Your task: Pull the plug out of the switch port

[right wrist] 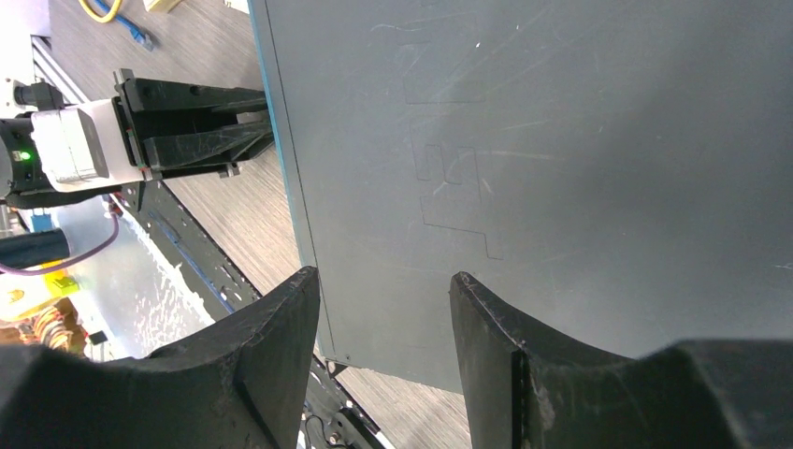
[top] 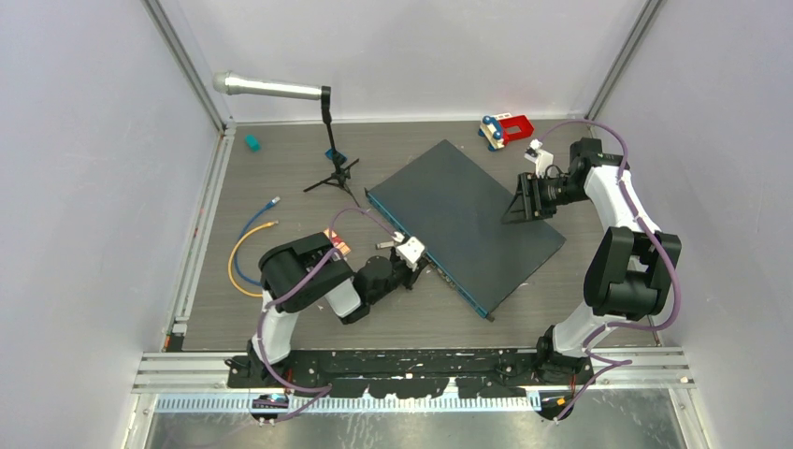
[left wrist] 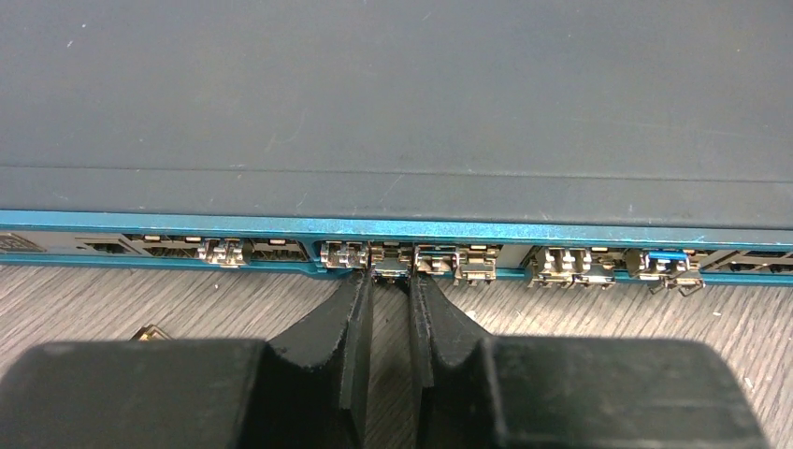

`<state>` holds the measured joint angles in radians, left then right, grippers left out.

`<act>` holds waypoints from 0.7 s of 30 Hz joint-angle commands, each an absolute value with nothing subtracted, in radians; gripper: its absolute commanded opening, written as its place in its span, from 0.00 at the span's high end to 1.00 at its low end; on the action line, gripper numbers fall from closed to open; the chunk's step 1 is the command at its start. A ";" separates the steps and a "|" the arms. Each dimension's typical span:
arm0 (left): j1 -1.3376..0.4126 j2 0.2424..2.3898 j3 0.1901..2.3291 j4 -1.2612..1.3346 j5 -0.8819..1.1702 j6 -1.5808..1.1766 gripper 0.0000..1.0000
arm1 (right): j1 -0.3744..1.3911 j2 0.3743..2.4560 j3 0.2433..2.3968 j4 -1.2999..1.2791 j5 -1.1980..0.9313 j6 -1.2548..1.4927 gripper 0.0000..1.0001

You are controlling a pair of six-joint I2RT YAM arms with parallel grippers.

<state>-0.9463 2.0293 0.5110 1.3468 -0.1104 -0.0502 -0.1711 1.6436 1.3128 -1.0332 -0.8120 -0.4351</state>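
Switch: the dark grey switch lies flat and askew in the middle of the worktop, with its thin blue front edge turned toward the near-left corner.
Ports: a row of small ports lines that front edge, several of them fitted with metal connectors.
Plug: a small metallic plug sits in a port about midway along the front edge as the left wrist view shows it.
Left gripper: the left gripper lies low on the worktop against the front edge. Its fingers are drawn nearly together, one on each side of the plug and pinching it.
Right gripper: the right gripper is over the far-right side of the switch. Its jaws stand wide apart with nothing between them. Whether the fingers touch the top of the switch cannot be told.
Far-left corner: a microphone stands on a tripod stand.
Left edge: a yellow cable and a blue cable lie curled there.
Far edge: a red, blue and yellow toy lies there.
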 commanded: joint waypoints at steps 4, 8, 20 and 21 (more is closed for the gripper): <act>-0.939 1.876 0.519 1.028 -0.131 -0.060 1.00 | -0.164 1.644 1.345 -1.039 -0.810 -0.439 0.41; -0.938 1.841 0.519 0.946 -0.141 -0.071 1.00 | -0.161 1.646 1.345 -1.039 -0.806 -0.438 0.42; -0.933 1.800 0.608 0.631 -0.121 -0.145 1.00 | -0.157 1.652 1.345 -1.039 -0.802 -0.437 0.42; -0.931 1.801 0.613 0.615 -0.110 -0.152 1.00 | -0.156 1.652 1.345 -1.038 -0.800 -0.437 0.41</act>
